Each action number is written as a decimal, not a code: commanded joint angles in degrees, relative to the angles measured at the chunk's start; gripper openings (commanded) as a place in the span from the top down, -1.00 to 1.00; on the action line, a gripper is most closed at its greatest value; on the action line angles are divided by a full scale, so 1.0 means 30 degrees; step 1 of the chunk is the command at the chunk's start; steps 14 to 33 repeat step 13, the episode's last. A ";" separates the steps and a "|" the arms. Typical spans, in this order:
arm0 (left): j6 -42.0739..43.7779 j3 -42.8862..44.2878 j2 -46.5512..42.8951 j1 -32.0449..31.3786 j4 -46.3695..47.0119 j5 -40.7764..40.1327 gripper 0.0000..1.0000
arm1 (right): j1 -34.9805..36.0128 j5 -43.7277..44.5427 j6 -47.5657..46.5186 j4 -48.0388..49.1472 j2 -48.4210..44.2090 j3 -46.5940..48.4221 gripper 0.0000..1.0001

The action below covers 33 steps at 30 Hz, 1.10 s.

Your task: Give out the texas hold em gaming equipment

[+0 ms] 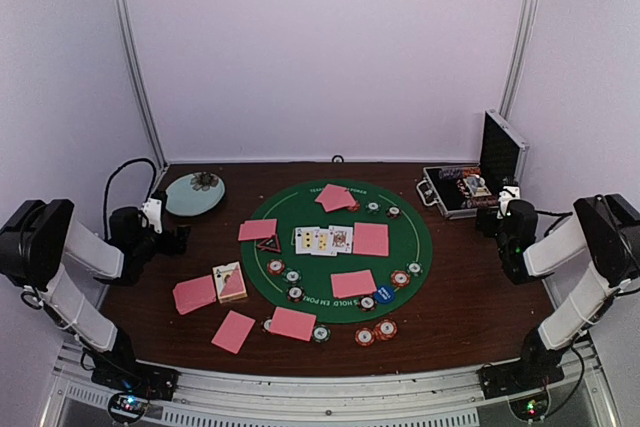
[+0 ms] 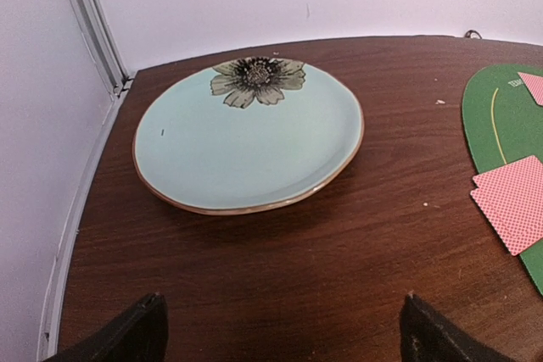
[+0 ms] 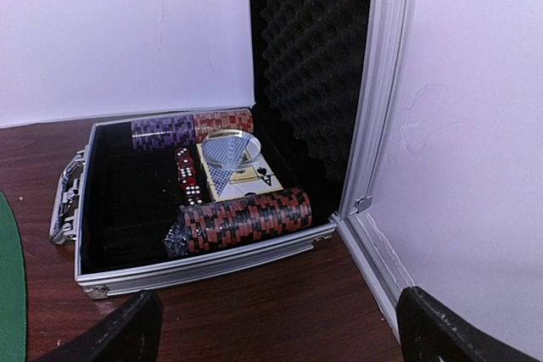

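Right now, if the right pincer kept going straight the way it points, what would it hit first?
Probably the open silver case, at its near rim; the right pincer, open, faces it across the table. Depth is hard to judge.

Bright even light, soft shadows, overhead view slightly soft, mild wide-angle bending in wrist views

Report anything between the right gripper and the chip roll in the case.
Only the case's low front wall, just before the chip roll. The lid stands open; bare table lies before the right gripper.
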 commanded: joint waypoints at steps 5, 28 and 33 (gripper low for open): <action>-0.0152 -0.0055 0.0058 0.0050 0.1193 -0.0155 -0.95 | 0.0011 -0.0268 0.0007 -0.0159 -0.0167 0.0136 -0.99; -0.0153 -0.0041 0.0074 0.0047 0.1194 -0.0146 -0.95 | 0.0011 -0.0282 0.0008 -0.0068 -0.0204 0.0079 -0.99; -0.0153 -0.0041 0.0074 0.0047 0.1194 -0.0146 -0.95 | 0.0011 -0.0282 0.0008 -0.0068 -0.0204 0.0079 -0.99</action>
